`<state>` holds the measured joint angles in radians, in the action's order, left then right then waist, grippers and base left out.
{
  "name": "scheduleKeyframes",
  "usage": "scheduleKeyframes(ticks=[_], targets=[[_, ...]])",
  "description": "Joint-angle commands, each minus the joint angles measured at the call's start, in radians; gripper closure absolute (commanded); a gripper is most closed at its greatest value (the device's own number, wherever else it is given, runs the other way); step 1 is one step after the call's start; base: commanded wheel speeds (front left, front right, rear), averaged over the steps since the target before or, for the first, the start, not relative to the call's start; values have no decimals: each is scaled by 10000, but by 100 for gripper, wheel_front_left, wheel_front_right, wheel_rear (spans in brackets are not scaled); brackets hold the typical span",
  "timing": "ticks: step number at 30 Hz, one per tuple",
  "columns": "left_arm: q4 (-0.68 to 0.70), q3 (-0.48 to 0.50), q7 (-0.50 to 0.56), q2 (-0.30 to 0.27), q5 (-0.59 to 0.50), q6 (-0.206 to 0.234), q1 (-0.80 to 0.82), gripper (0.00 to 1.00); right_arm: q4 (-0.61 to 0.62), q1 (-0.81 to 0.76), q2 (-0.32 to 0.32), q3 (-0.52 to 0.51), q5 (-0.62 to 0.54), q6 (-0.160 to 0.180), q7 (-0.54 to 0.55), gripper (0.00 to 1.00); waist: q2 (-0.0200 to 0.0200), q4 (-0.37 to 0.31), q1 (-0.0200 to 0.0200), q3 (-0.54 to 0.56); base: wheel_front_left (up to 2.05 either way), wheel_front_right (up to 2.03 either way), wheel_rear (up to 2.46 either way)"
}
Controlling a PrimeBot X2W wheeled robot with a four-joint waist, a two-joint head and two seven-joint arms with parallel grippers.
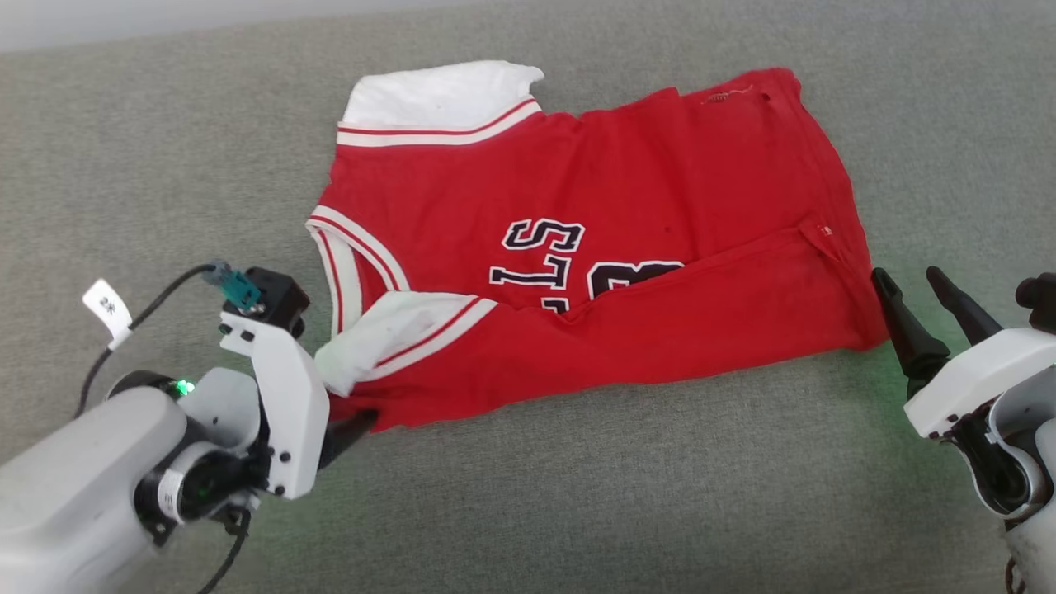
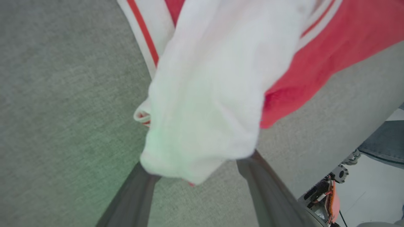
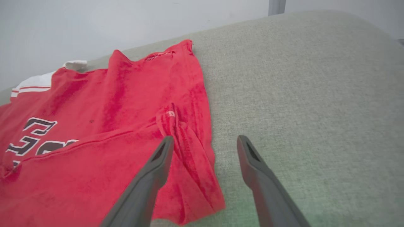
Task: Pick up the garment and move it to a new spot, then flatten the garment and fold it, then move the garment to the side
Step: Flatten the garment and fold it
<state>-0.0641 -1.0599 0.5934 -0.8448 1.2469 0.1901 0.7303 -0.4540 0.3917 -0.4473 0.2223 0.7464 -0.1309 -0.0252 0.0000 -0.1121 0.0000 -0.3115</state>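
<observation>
Shirt lies across middle of grey cushion, collar end toward left arm, hem end toward right arm. Near long edge is folded up over the front and covers the lower part of the black-and-white lettering, so it can't be read whole. 1 white sleeve lies flat at far side, the other is bunched at near left.

Left gripper: released, 2 fingers wide apart, the near sleeve draped over and between the tips, not pinched. Left wrist view is blurred up close; left fingertip is hidden under the sleeve. In head view 1 dark finger shows, the other is behind the white wrist housing.

Right gripper: released, fingers spread at the hem corner, 1 finger over red cloth, 1 over bare grey, holding nothing. Right arm is cut off by frame edge.

Bare grey all round shirt. Pale wall is close behind far sleeve. Tagged cable loops off left wrist. Blue cloth at the left wrist view's edge, can't tell what.
</observation>
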Motion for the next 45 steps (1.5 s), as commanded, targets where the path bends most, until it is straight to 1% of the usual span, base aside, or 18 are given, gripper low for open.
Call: scheduleKeyframes(ticks=[1,4,5,6,7,8,10,14,23,26,27,28,30,31,36,38,42,45], targets=[[-355,-42,112,171,97,-63,60,0,51,124,4,-9,-49,6,-17,0,0,-144,0,-167,0,0,0],[-932,13,122,479,344,-195,66,0,53,160,-19,23,-24,6,-40,0,0,-275,0,-332,0,0,0],[-1096,-5,136,544,319,-225,58,20,53,185,-36,48,-27,6,-19,0,0,-314,0,-381,0,0,0],[-1258,-21,156,606,348,-256,45,51,59,211,-63,88,-52,6,13,0,0,-347,0,-420,0,0,0],[-1366,-82,209,657,345,-333,38,67,78,238,-93,124,-70,6,44,0,0,-376,0,-455,0,0,0],[-1441,-119,264,724,409,-398,8,100,102,258,-153,171,-116,6,74,0,0,-397,0,-483,0,0,0],[-1493,-191,374,848,507,-547,-42,100,180,312,-268,252,-137,6,156,0,0,-412,0,-516,0,0,0],[-1582,-130,194,946,488,-626,-25,100,421,401,-610,596,-286,6,592,0,0,-357,0,-541,0,0,0],[-1613,-56,-295,1363,177,-900,286,100,987,995,-1754,2133,28,6,3382,0,0,21,0,-677,0,0,0],[-1655,-98,-373,1547,74,-973,387,100,741,1198,-1901,2466,124,7,4214,0,0,206,0,-757,0,0,0],[-1655,-98,-373,1547,74,-973,387,100,741,1198,-1901,2466,124,7,4214,0,0,206,0,-757,0,0,0],[-1684,-84,-429,1609,90,-1008,409,100,690,1249,-1926,2563,165,6,4412,24,0,264,0,-778,0,0,0],[-1779,-39,-584,1694,66,-1082,449,100,596,1328,-1967,2783,168,6,4715,89,0,371,0,-804,0,0,0],[-1849,-12,-664,1742,51,-1116,442,100,580,1322,-1963,2867,252,6,4795,100,0,412,0,-808,0,0,0],[-2174,-17,-886,1753,19,-1352,300,100,582,1252,-2158,2998,480,9,4912,100,0,528,0,-698,0,0,0],[-2189,-14,-919,1661,80,-1432,179,100,695,1131,-2305,3020,549,7,4884,100,0,547,0,-574,0,0,0],[-1836,34,-1016,1322,290,-1531,-197,100,1073,924,-2603,2926,662,7,4844,100,0,558,0,-299,0,0,0],[-1310,92,-1110,949,390,-1433,-465,100,1432,622,-2835,2769,733,7,4911,100,0,584,0,-125,0,0,0]])
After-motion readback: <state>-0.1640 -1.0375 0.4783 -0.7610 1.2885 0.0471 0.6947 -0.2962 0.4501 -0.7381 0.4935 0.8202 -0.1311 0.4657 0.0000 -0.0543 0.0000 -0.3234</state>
